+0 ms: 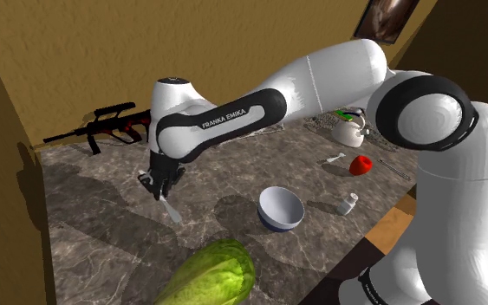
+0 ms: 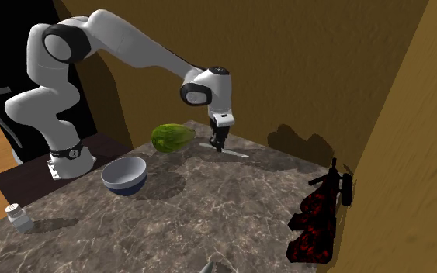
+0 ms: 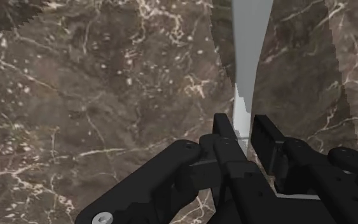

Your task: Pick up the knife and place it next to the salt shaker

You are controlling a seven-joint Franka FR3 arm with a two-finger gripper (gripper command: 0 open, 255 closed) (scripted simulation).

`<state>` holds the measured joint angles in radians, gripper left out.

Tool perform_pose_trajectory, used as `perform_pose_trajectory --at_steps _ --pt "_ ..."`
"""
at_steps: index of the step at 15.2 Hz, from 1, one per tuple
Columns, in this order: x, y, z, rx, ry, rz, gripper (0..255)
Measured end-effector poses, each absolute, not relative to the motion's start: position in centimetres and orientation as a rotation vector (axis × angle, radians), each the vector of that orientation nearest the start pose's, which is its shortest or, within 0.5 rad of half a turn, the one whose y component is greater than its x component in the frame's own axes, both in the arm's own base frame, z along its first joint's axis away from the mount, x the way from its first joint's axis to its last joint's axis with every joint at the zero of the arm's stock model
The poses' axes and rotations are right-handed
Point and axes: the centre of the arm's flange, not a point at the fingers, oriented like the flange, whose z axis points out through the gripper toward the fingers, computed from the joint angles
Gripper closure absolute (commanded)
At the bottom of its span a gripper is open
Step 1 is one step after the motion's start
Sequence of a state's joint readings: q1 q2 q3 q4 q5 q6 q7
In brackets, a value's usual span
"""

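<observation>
The knife (image 3: 246, 57) has a pale blade and a thin handle. My black gripper (image 3: 244, 137) is shut on that handle, and the blade points away from the fingers. In the shoulder view the gripper (image 1: 159, 180) hangs low over the marble counter, with the knife (image 1: 172, 210) slanting down from it close to the surface. The second exterior view has the gripper (image 2: 219, 144) and knife (image 2: 236, 153) next to a green vegetable. The white salt shaker (image 1: 348, 204) (image 2: 17, 218) stands far off, past the bowl near the counter's edge.
A white-and-blue bowl (image 1: 281, 209) (image 2: 123, 174) sits between gripper and shaker. A green cabbage (image 1: 211, 273) (image 2: 171, 137) lies near the stand. A black-and-red rifle (image 1: 103, 126) (image 2: 317, 215) lies by the wall. A red fruit (image 1: 361, 165), a small white shaker (image 1: 334, 159) and a kettle (image 1: 351, 130) stand behind the arm.
</observation>
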<state>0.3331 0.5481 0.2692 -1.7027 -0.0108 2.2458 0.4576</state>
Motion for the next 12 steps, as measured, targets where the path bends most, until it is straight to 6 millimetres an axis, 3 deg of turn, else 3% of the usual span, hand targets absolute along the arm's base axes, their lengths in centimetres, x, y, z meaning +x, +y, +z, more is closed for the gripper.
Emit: perform_pose_trajectory --at_steps 12 --pt "56.6 36.5 35.0 -3.016 -0.170 0.081 255"
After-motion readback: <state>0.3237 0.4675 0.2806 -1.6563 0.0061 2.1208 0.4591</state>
